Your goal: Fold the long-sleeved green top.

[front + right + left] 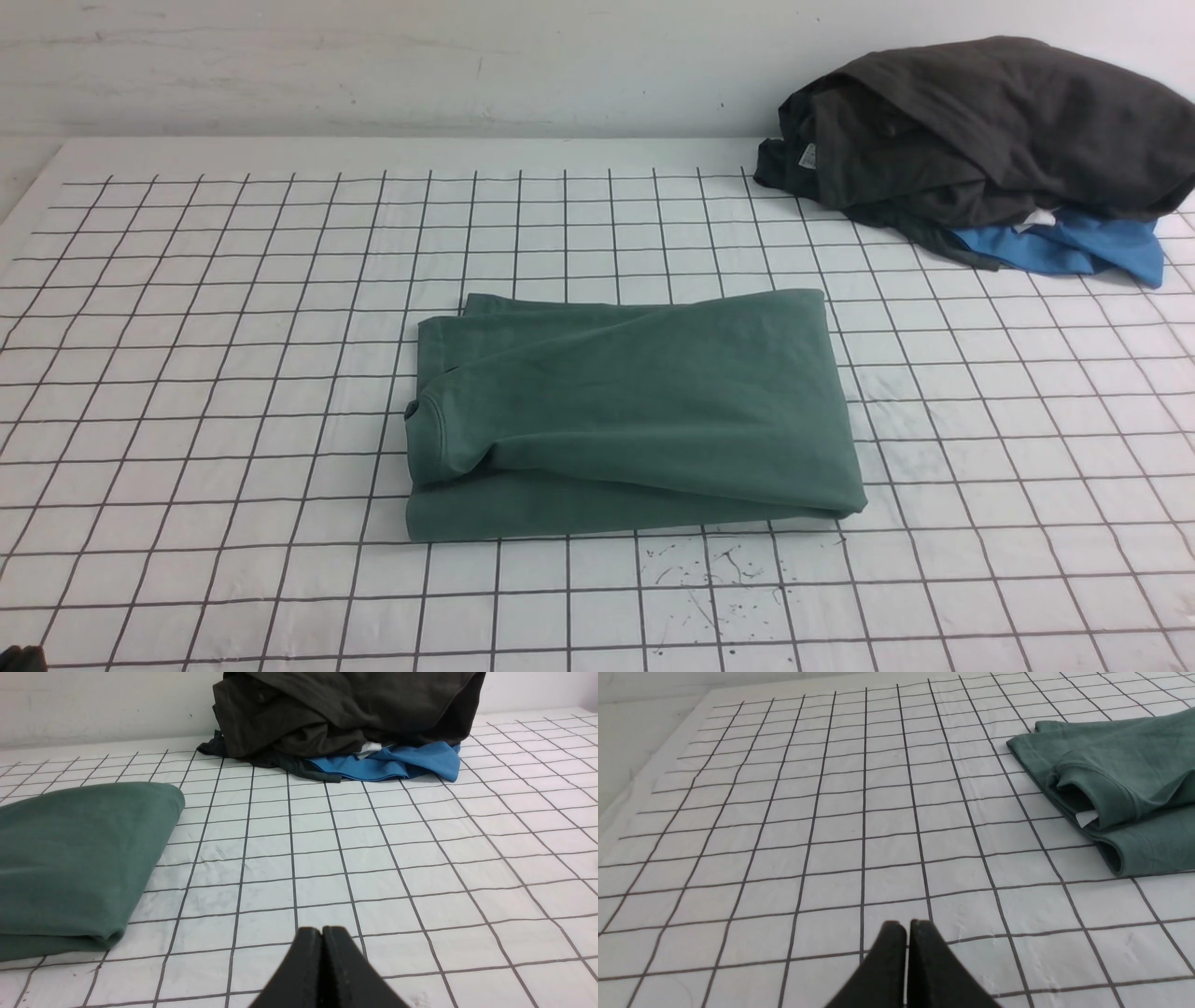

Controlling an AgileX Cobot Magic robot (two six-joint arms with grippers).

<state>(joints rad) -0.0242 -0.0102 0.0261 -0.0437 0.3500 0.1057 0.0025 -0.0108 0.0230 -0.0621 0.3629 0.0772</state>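
Front view: green long-sleeved top (pixel 635 415) folded into a compact rectangle mid-table (pixel 233 308), collar end toward the left, probably finished. Left hand (pixel 906 926) and right hand (pixel 322 931) pressed together, empty, clear of cloth. Dark clothes heap (pixel 980 131) far right; open grid all around.

A white grid-lined table (pixel 233 280) stands against a scuffed white wall (pixel 373 65).
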